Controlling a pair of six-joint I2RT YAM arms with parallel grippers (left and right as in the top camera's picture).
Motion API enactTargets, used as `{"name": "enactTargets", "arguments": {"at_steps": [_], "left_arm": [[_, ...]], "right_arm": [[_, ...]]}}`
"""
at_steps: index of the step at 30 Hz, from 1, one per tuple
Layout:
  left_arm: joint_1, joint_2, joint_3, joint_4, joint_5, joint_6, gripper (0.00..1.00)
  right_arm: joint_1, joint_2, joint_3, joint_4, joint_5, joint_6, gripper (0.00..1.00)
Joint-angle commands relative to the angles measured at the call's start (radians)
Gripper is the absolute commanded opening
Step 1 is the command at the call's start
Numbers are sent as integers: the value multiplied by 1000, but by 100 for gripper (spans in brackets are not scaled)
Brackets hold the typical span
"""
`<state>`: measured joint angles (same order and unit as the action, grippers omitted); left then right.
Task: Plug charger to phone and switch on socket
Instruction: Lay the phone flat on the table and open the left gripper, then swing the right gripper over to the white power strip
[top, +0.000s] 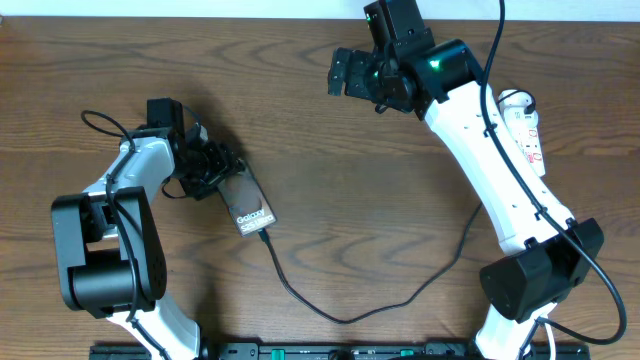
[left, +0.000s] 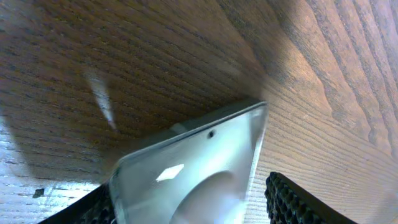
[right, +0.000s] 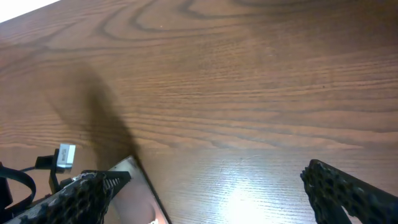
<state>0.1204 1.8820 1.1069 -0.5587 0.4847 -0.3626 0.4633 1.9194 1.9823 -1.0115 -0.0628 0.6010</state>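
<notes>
The phone (top: 250, 205) lies flat at centre-left, its white lettering toward the front. The charger (top: 350, 318), a thin black cable, loops across the table, and its plug tip (top: 264, 238) sits at the phone's near short end. My left gripper (top: 213, 170) is open and straddles the phone's far end. In the left wrist view the phone (left: 205, 155) fills the space between the jaws, with a sliver of wood showing beside the right pad (left: 292, 199). My right gripper (top: 343, 75) hangs wide open at the back. The white socket (top: 527, 120) is partly hidden by the right arm.
The table's back edge (top: 250, 8) meets a white wall. A black rail (top: 330, 352) runs along the front edge. In the right wrist view only bare wood lies between the open jaws of my right gripper (right: 217, 193); the phone's corner (right: 140, 193) shows beside the left finger.
</notes>
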Motion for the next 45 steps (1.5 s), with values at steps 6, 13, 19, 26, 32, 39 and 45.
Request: {"name": "enactTargets", "arguments": {"at_steps": [6,13,19,26,32,39,45], "left_arm": [[7,74,-56,-16,-168,10,70],[7,72,-55,-1,-158,28,85],[7,63,-35,-13,-118,73,92],[7,-31,-13,-12,14,129,93],[7,-196,-13,-10,78,160,93],[7,-452,-13,-8,131,160,93],[7,-649,-13,-5,168,166,93]], "right_arm": [[10,-10,11,-2,12,-11,99],[10,-10,11,-3,12,-11,99],[9,-10,11,-3,12,-11,99],[10,-10,11,-3,28,-11,99],[10,-10,11,-3,31,-12,99],[10,-10,11,-3,34,-12,99],[7,-10,11,-34,34,-21,99]]}}
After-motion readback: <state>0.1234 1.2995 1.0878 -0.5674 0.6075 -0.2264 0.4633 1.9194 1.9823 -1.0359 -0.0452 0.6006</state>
